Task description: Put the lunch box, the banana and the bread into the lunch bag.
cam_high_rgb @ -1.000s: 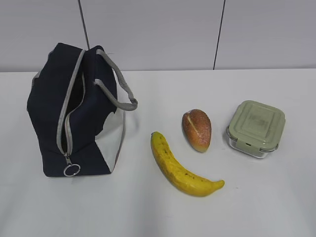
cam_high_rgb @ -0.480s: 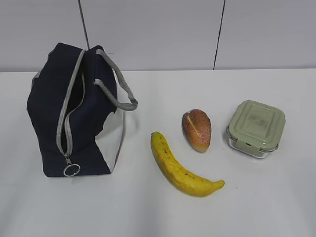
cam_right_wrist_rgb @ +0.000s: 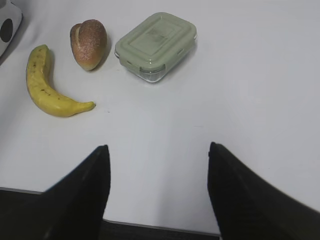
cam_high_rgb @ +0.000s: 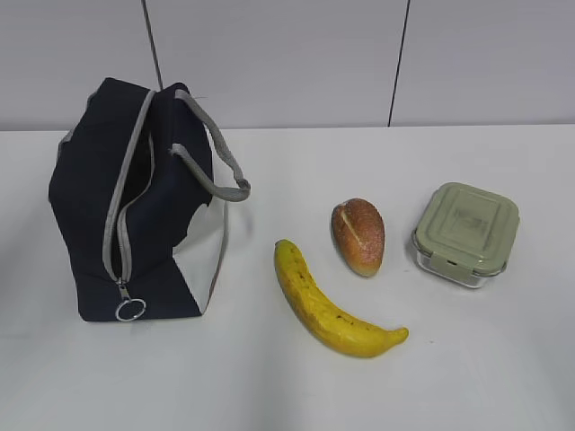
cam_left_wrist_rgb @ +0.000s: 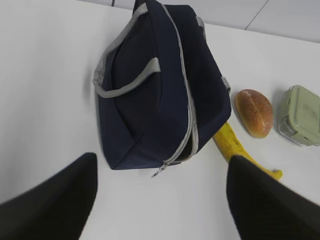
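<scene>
Both pincers, left pincer (cam_left_wrist_rgb: 160,200) and right pincer (cam_right_wrist_rgb: 157,190), hang wide and empty above the white table (cam_high_rgb: 467,377). Nothing has shifted over the last second, so packing is not begun. Navy fabric lunch bag (cam_high_rgb: 135,206) lies left, zipper partly open; yellow curved banana (cam_high_rgb: 328,305), brown crusty bread (cam_high_rgb: 358,236) and green-lidded clear lunch box (cam_high_rgb: 465,233) lie right.

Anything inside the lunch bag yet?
The lunch bag is only partly unzipped; the slit shows just darkness, so its contents are hidden. The banana, bread and lunch box all lie outside.
</scene>
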Controlling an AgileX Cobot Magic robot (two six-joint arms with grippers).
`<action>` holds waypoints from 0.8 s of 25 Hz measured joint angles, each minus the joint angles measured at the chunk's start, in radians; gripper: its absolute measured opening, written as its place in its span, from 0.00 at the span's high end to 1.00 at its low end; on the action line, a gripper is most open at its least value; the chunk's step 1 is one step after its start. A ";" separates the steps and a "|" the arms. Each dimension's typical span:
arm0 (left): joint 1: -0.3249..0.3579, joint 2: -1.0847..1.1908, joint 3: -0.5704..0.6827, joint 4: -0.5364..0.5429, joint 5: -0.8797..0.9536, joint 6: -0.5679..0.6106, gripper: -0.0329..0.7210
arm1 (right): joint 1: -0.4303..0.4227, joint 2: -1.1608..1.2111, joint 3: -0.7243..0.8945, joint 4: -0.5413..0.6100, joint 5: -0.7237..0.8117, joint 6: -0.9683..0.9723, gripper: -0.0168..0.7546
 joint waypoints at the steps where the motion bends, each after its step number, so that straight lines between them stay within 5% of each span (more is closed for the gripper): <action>1: 0.000 0.000 0.000 0.000 0.000 0.000 0.25 | 0.000 0.000 0.000 0.000 0.000 0.000 0.39; 10: 0.000 0.508 -0.357 -0.065 0.087 0.021 0.26 | 0.000 0.000 0.000 0.000 0.000 0.000 0.39; 20: -0.055 0.879 -0.570 -0.071 0.107 0.081 0.27 | 0.000 0.000 0.000 0.000 0.000 0.000 0.39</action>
